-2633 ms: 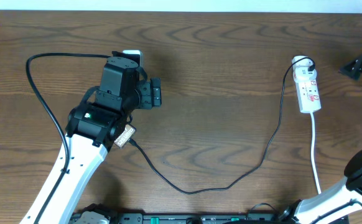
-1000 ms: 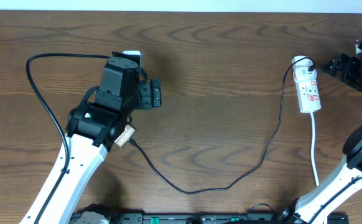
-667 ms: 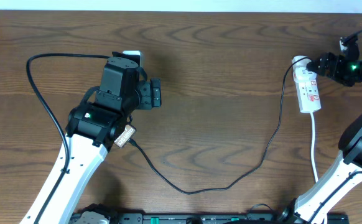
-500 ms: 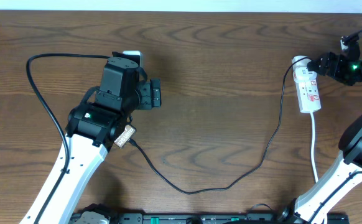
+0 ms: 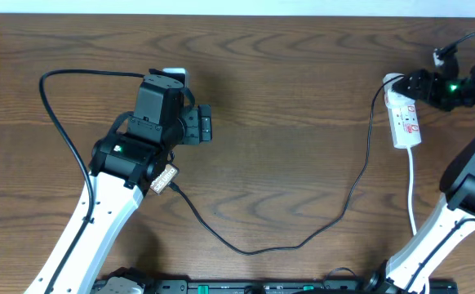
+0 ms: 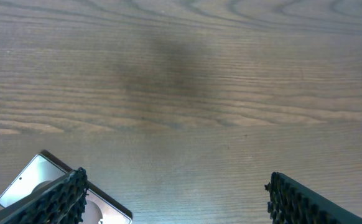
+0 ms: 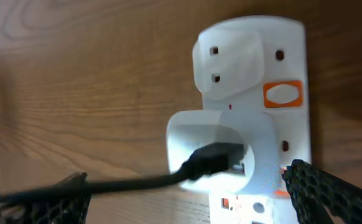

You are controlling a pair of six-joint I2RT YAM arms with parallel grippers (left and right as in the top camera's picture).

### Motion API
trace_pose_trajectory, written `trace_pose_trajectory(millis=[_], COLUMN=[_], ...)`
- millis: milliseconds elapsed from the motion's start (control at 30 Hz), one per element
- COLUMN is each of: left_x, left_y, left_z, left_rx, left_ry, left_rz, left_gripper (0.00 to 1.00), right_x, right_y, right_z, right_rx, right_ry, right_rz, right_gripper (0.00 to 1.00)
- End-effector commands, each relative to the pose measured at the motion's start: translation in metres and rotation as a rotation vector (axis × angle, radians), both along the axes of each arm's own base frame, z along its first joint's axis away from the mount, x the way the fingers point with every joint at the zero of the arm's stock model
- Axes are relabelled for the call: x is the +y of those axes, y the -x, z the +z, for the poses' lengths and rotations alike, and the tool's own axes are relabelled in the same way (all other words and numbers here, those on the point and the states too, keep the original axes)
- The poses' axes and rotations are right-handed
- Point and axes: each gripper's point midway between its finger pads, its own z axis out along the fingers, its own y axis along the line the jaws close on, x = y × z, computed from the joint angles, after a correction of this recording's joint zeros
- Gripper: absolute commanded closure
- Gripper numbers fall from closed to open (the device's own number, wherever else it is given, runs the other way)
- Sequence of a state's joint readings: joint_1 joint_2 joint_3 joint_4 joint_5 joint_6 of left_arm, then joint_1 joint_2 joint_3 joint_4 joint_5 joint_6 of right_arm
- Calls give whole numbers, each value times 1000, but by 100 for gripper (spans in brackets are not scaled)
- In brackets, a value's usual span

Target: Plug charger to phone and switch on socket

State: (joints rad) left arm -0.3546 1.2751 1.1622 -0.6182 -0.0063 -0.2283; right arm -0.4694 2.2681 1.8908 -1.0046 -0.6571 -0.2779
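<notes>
Swinging in from the table's right edge, the right hand now sits at the socket's far end, fingers spread, holding nothing. An orange switch lies just ahead, toward its right finger; the strip's long axis runs between the fingers. The left hand, spread and empty too, hovers over the phone, well apart from the socket.

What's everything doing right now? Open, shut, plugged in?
phone: lying flat, port hidden.
charger: plugged into the white adapter on the socket.
socket: switch on or off, cannot tell.
left gripper: open, over the phone's corner.
right gripper: open, over the socket.
</notes>
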Motion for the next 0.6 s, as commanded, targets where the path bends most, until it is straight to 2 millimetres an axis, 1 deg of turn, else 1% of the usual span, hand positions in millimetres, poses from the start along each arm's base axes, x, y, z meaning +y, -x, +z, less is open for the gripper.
trace_pose_trajectory(millis=[0, 500, 567], left_x=[0, 1, 1], left_y=[-3, -2, -2], left_z=[5, 4, 3], left_rx=[-15, -5, -4], left_ry=[-9, -13, -13], left_rz=[2, 2, 2], left_gripper=[10, 10, 10], right_x=[11, 13, 10], right_y=[-3, 1, 3], right_z=[-15, -15, -18], right_rx=[15, 54, 72], right_ry=[-22, -46, -28], right_rz=[33, 3, -4], right_gripper=[1, 1, 1])
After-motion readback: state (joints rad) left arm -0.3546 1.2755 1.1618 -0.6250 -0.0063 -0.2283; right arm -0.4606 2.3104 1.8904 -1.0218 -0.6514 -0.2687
